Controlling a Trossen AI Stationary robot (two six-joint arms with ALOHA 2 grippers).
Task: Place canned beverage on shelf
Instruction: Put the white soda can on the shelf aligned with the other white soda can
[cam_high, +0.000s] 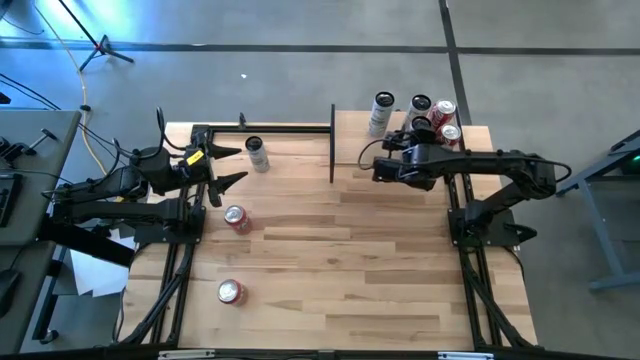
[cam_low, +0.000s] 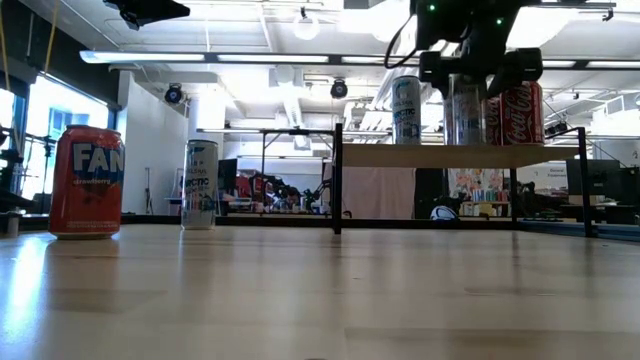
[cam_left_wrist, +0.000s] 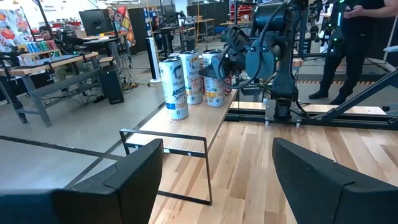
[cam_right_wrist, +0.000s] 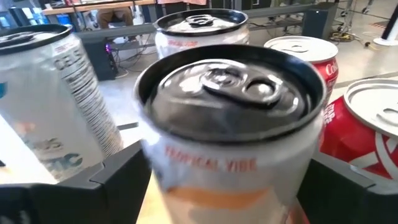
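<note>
The Tropical Vibe can (cam_right_wrist: 230, 130) is stood on the shelf (cam_low: 455, 154) among crowded cans, flanked by the spread right gripper (cam_high: 382, 168), so a sideways withdrawal risks toppling it.

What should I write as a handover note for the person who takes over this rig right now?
Right gripper: at the shelf, jaws open around an upright can marked "Tropical Vibe", among the other cans there. Whether the fingers touch it cannot be told.
Left gripper: open, empty, waiting over the left rear of the table.
Done: about five cans stand on the shelf.
Left: three cans on the table: a slim silver can near the left gripper, a red can in front of it, and another red can toward the front.
</note>
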